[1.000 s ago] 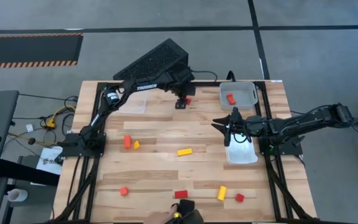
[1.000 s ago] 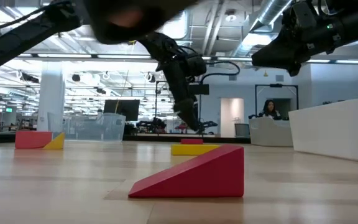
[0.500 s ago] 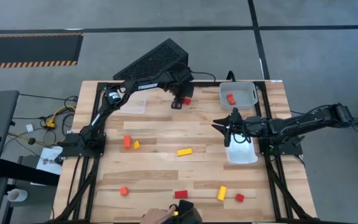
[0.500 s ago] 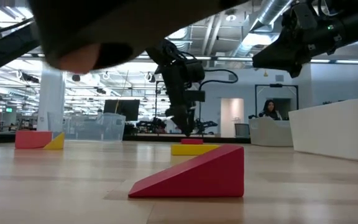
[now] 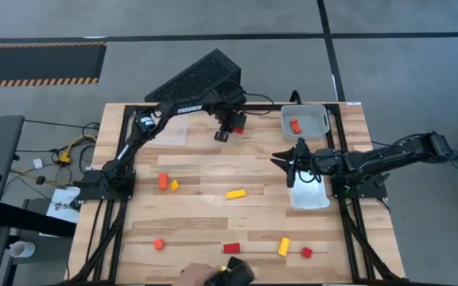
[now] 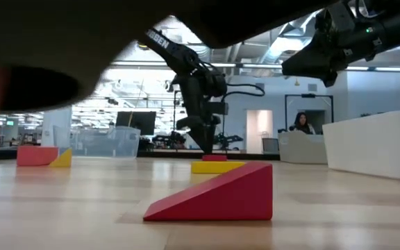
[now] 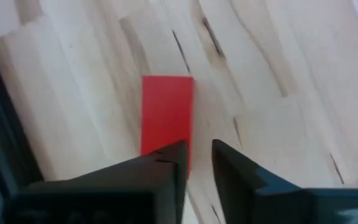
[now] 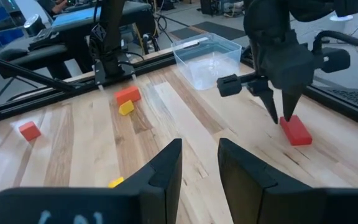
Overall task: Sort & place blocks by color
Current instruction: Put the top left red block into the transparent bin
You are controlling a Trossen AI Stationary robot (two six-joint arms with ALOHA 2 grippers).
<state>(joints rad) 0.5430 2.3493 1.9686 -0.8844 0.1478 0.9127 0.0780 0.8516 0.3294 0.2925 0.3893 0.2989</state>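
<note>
Your left gripper [image 5: 223, 133] is at the far side of the table [image 5: 213, 214], right by a red bar block [image 7: 166, 115]. From the wrist view its fingers [image 7: 166, 163] are pinched down to a narrow gap with nothing between them; the red bar lies flat on the wood just past the tips, not gripped.

Your right gripper [image 5: 290, 168] hovers near the white tray [image 5: 308, 195], fingers a little apart and holding nothing.

Another red block [image 5: 295, 125] sits in the grey tray [image 5: 304, 119]. The rest are loose on the table: an orange block [image 5: 163, 181] beside a small yellow one [image 5: 174, 185], a yellow bar [image 5: 236, 193] mid-table, and along the near edge a red cube [image 5: 158, 244], a red wedge [image 5: 230, 248], a yellow cylinder [image 5: 284, 246] and another red cube [image 5: 306, 253].
</note>
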